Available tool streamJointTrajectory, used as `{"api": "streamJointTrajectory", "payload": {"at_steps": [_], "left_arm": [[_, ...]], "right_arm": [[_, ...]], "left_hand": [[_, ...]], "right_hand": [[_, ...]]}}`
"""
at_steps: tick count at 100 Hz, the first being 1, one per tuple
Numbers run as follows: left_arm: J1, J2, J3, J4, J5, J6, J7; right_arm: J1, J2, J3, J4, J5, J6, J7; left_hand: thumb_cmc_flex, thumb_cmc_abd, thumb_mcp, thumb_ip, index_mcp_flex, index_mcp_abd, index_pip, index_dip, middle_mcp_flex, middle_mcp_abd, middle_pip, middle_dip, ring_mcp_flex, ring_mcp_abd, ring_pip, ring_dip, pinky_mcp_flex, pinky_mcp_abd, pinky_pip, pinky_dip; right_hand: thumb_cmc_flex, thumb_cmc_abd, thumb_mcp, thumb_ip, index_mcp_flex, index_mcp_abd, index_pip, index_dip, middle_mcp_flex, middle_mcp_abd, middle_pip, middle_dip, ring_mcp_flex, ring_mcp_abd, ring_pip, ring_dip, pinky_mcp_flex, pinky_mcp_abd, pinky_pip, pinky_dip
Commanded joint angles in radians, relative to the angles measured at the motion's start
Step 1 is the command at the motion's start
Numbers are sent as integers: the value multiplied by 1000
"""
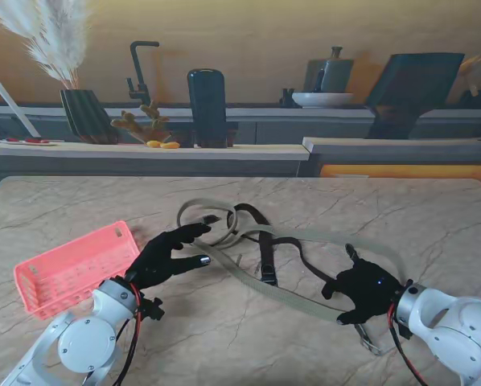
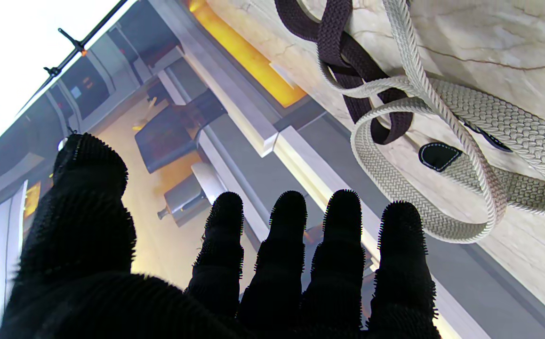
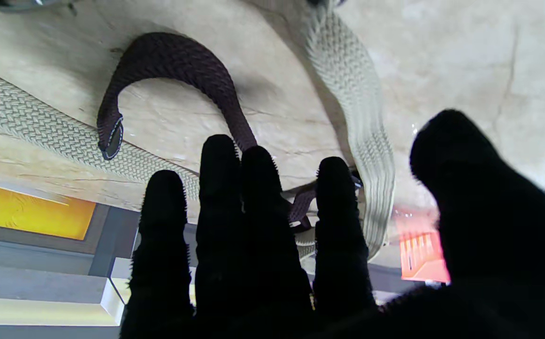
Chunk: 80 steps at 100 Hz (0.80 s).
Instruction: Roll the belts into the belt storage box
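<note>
On the table centre, beige belt (image 1: 305, 237) and dark belt (image 1: 266, 249) lie tangled, unrolled; pink box (image 1: 76, 269) sits left. My left hand (image 1: 166, 256) and right hand (image 1: 365, 289) hover, fingers spread, holding nothing. Reach stage; next I'd pinch one belt end.

A beige woven belt (image 1: 305, 237) is sprawled in loose loops mid-table, unrolled; a dark belt (image 1: 266, 241) is tangled through it; the pink box (image 1: 76, 268) is set tilted, well left.
</note>
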Motion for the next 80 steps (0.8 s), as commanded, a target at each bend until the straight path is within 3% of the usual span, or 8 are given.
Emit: {"api": "streamJointTrajectory", "payload": {"at_steps": [1,13,42,68,71,80], "left_arm": [[11,-2,0,-2,0,4,5],[11,-5,3,2,6,-1,20],[10,-5,4,7,6,-8,22],[2,-4,8,13,-4,5,10],[2,-4,9,13,-4,4,10],[2,-4,9,14,-3,-1,10]], "right_arm": [[-3,4,-9,1,-13,-5,6],[-9,8,-14,-1,-91,-5,-14],[3,12,-41,33,-167,34,-60],[28,15,-65,58,-164,53,-24],[32,16,-69,63,-161,54,-22],[44,17,-81,77,-149,54,-12]], "left_hand": [[20,33,-25,17,21,-20,7,16,17,-8,17,20,20,-10,14,21,3,2,23,20],[22,33,-32,18,27,-26,12,20,26,-13,22,25,30,-11,23,27,6,8,34,25],[30,41,-44,19,28,-27,18,26,34,-13,27,30,36,-12,28,35,5,9,45,28],[37,46,-53,20,34,-25,21,29,37,-9,28,33,38,-9,31,38,4,9,48,28],[37,46,-55,20,35,-26,22,29,38,-9,28,33,38,-7,31,39,5,7,49,29],[40,47,-58,20,38,-26,22,30,41,-9,29,34,39,-7,33,40,7,5,50,28]], "right_hand": [[16,-49,43,11,13,15,8,12,-3,-11,25,15,26,-19,36,22,13,-13,38,26],[5,-54,64,9,21,15,14,14,-3,-13,46,26,28,-21,76,44,24,-23,64,35],[18,-45,68,6,71,17,37,20,31,-8,89,45,49,-12,136,72,42,-26,103,47],[47,-41,61,-5,126,-20,83,29,77,-21,134,59,73,-15,191,99,51,-25,128,44],[72,-47,44,-31,128,-38,134,-19,89,-26,142,59,79,-16,199,105,52,-23,136,35],[127,-56,11,-57,124,-95,291,-126,132,-42,164,60,100,-22,220,117,57,-23,148,20]]}}
